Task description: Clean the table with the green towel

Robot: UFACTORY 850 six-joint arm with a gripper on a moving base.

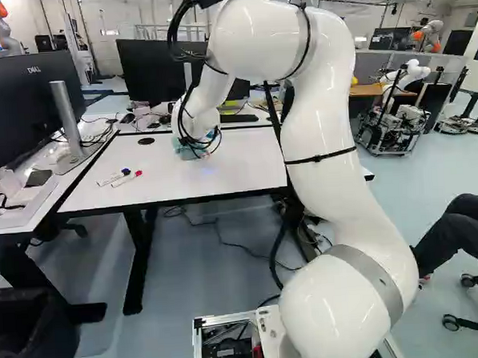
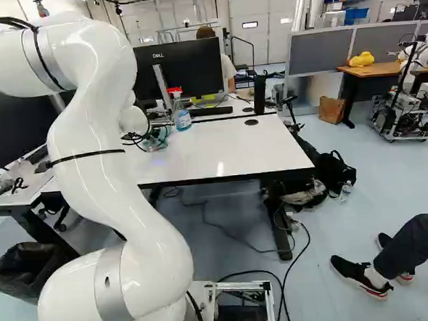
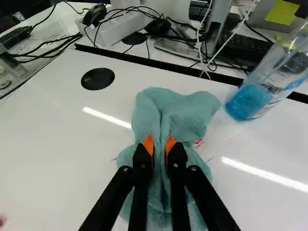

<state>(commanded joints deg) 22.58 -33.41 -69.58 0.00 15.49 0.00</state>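
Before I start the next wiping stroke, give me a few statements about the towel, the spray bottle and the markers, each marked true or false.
1. The end effector is shut on the green towel. True.
2. The spray bottle contains blue liquid. True.
3. The spray bottle is lying on its side. False: it stands upright.
4. Two markers, one with a red cap and one with a dark cap, lie on the table. True.
5. The towel covers both markers. False: they lie in plain sight, apart from the towel.
6. The towel is spread out flat. False: it is bunched, with a fold pinched up between the orange pads.
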